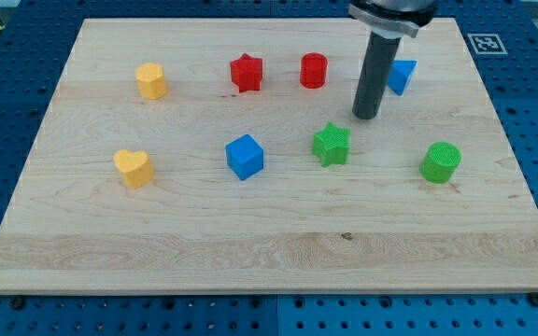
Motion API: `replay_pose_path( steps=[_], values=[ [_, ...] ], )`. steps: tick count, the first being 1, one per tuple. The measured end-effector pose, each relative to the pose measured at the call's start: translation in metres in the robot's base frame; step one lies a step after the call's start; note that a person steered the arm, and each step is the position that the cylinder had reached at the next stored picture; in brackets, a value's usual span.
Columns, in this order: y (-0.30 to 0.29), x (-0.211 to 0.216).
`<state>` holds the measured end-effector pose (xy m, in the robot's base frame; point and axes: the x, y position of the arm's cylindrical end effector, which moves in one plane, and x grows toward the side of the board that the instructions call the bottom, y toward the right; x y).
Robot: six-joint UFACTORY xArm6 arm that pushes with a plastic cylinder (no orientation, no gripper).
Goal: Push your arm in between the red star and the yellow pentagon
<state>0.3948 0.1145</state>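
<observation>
On my worktop (pixel 269 252), a red cylinder (pixel 313 71) stands near the view's top, with a blue block (pixel 402 76), its shape unclear, further to the view's right. Lower down a yellow heart (pixel 134 169) sits at the view's left, then a blue cube (pixel 245 156), a green star (pixel 331 145) and a green cylinder (pixel 440 162), all well apart from one another.

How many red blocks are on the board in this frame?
2. The red star sits at the view's top centre; the red cylinder is just right of it, left of my tip. None appears hidden.
</observation>
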Motion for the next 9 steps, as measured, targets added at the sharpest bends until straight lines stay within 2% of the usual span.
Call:
replay_pose_path(
  steps=[5,9],
  values=[
    [-0.093,0.000],
    [-0.189,0.000]
  ],
)
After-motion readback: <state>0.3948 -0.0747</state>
